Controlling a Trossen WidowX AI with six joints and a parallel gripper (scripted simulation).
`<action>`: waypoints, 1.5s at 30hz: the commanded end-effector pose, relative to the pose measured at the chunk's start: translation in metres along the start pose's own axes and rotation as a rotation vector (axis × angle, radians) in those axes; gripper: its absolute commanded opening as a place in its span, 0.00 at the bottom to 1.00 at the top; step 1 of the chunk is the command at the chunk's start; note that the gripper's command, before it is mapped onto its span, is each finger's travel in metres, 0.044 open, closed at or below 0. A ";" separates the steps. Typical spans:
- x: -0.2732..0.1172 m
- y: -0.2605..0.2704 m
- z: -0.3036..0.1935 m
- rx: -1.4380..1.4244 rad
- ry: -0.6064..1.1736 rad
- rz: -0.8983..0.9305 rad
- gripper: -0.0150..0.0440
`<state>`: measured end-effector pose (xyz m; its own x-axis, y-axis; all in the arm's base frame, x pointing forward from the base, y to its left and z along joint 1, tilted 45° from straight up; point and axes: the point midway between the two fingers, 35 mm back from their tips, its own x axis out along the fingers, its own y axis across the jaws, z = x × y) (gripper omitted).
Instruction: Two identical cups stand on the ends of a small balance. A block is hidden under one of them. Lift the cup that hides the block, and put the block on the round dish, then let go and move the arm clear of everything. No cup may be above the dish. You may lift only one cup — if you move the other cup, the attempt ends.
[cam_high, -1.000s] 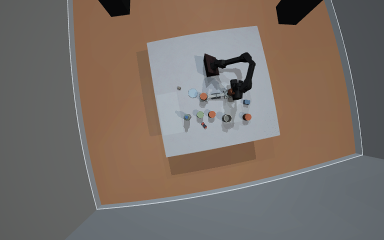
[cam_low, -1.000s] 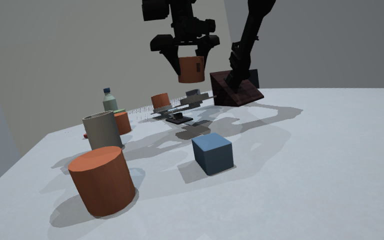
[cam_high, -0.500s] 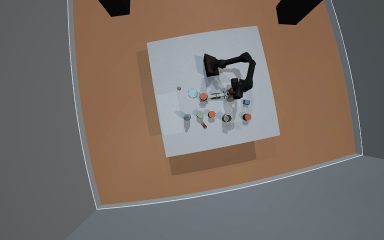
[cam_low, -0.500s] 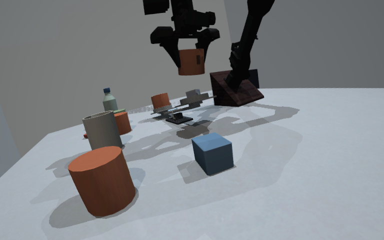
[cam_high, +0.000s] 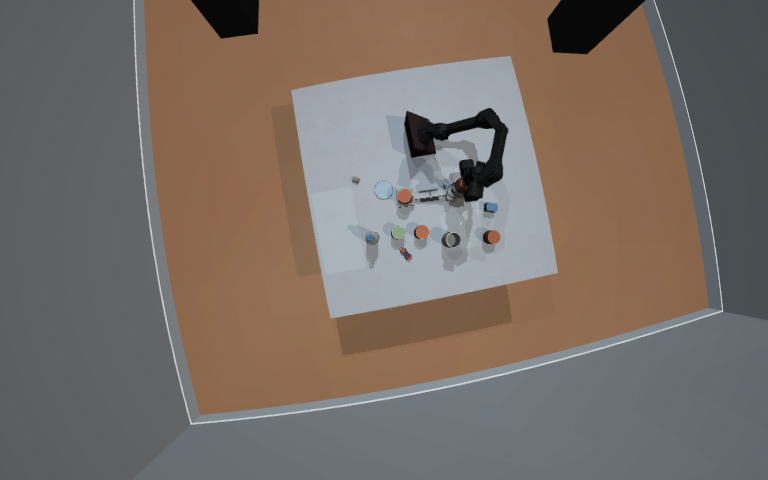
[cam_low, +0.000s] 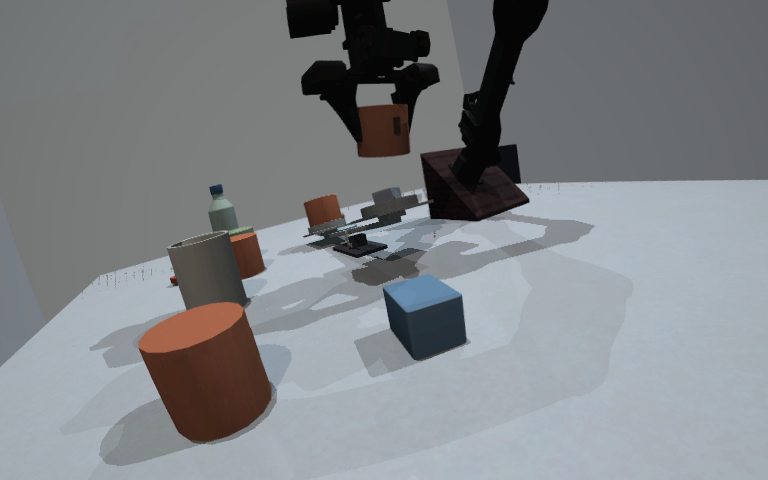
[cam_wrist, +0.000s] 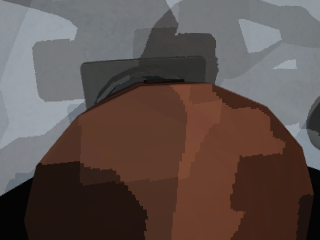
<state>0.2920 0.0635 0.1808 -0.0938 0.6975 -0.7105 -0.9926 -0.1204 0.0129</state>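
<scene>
My gripper (cam_low: 385, 133) is shut on an orange cup (cam_high: 461, 185) (cam_low: 379, 141) (cam_wrist: 165, 150), held upright in the air above one end of the balance (cam_high: 431, 195) (cam_low: 357, 249). A grey block (cam_low: 387, 195) shows uncovered on that raised end, below the cup and apart from it. In the wrist view the held cup hides the block and most of the pan (cam_wrist: 92, 75). The other orange cup (cam_high: 404, 195) (cam_low: 322, 210) stands on the lower end. The pale blue round dish (cam_high: 383, 190) lies beside that end, with no cup above it.
A blue block (cam_high: 490, 207) (cam_low: 424, 322) and orange cylinder (cam_high: 492, 237) (cam_low: 209, 379) lie beyond the raised end. A grey hollow cup (cam_high: 451, 239) (cam_low: 209, 277), another orange cylinder (cam_high: 421, 232), a green cylinder (cam_high: 398, 232) and bottle (cam_high: 371, 237) (cam_low: 222, 216) form a row beside the balance.
</scene>
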 end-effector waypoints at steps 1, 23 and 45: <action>0.000 0.000 0.000 0.002 0.000 -0.002 0.25; 0.000 0.000 0.000 0.002 0.000 -0.002 0.25; 0.008 0.004 0.010 0.000 0.008 0.001 0.25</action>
<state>0.2919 0.0654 0.1802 -0.0922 0.6962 -0.7119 -0.9929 -0.1181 0.0131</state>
